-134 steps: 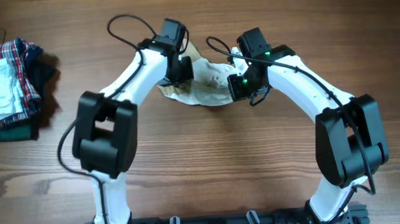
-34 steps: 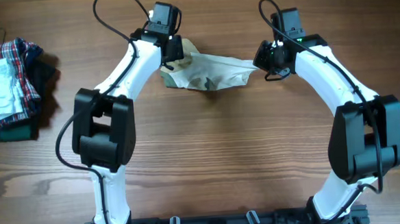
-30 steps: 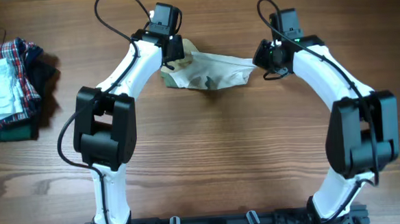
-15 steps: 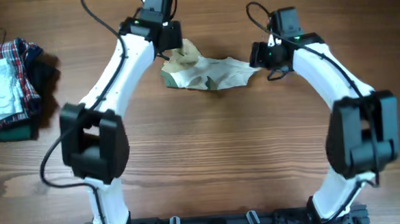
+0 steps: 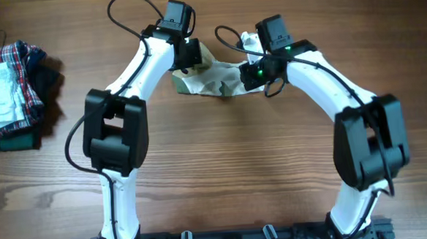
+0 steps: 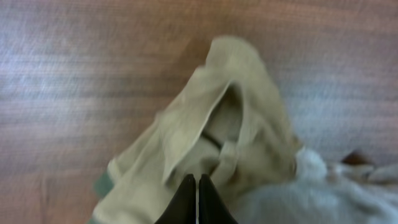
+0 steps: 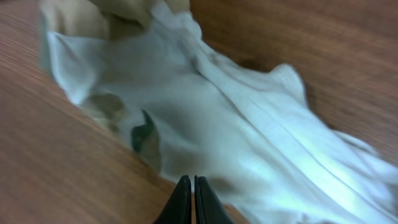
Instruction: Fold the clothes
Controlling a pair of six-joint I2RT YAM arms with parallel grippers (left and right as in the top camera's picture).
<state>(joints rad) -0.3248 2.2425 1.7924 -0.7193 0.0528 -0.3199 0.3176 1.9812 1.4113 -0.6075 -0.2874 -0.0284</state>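
Surface: wooden table (image 5: 223, 155) is carrying everything, with bare grain showing all round the work.
Garment: the garment (image 5: 219, 81) is lying crumpled at the far middle of the table between the two arms, tan part to the left, cream cloth to the right.
Left gripper (image 6: 196, 182): jaws are pressing together, empty above the tan cloth.
Right gripper (image 7: 191, 182): jaws are pressing together at the cream edge, empty above it.
Risk, cloth: fabric is bunching between the two grippers; gripping it like this is likely to wad it instead of laying a flat fold, and a thin pinch may be slipping out.
Risk, arms: wrists are working near each other, so a clash is possible.
Surroundings: stack of clothes (image 5: 7, 86) is sitting well apart at the left edge, blocking nothing.
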